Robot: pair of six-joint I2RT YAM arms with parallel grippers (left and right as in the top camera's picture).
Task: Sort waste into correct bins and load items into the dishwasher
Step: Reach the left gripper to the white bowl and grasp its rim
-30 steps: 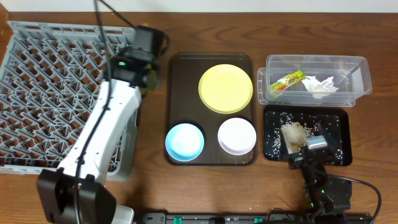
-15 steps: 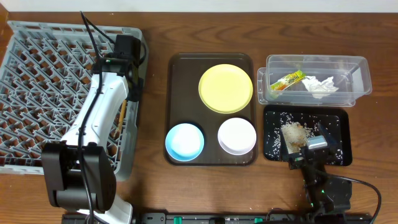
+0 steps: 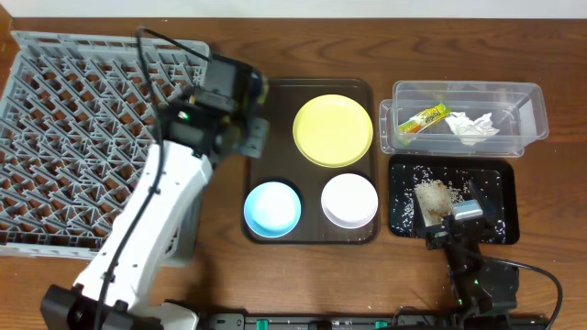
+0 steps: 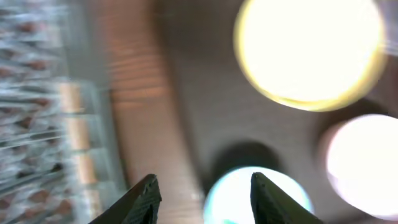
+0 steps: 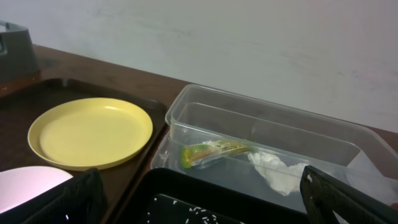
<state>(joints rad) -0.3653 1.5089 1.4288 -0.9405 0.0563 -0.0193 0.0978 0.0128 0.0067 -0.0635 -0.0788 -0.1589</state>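
When we look down from overhead, the waste sits on the table's right side. The green-and-orange snack wrapper (image 3: 425, 119) and the crumpled white tissue (image 3: 474, 126) lie side by side in the clear plastic tub (image 3: 539, 110) at 2 o'clock. The rice scraps (image 3: 433, 195) are heaped and scattered as pale grains over the glossy black tray (image 3: 500, 181) at 4 o'clock, just below the tub.

The dishes rest on the dark brown serving tray (image 3: 266, 101) at the centre. The flat round yellow plate (image 3: 333, 129) lies towards its 12 o'clock end, the light blue bowl (image 3: 272, 208) at its 7 o'clock corner and the white bowl (image 3: 349, 200) at its 5 o'clock corner. The two bowls are near each other but apart. The grey dish rack (image 3: 73, 128), a square lattice of pegs, fills 9 to 10 o'clock.

The left wrist view, heavily blurred, shows us what the overhead does not. The left gripper (image 4: 202, 190) has its two dark fingers spread with nothing between them, above the brown tray, with the blue bowl's rim just past the tips.

The right wrist view gives a low side look at the tub's thin see-through walls, the wrapper and tissue on its floor, and the plate's raised rim. The right gripper (image 5: 202, 202) has its fingers wide apart at the bottom corners, holding nothing. Overhead, it sits above the black tray's 6 o'clock edge.
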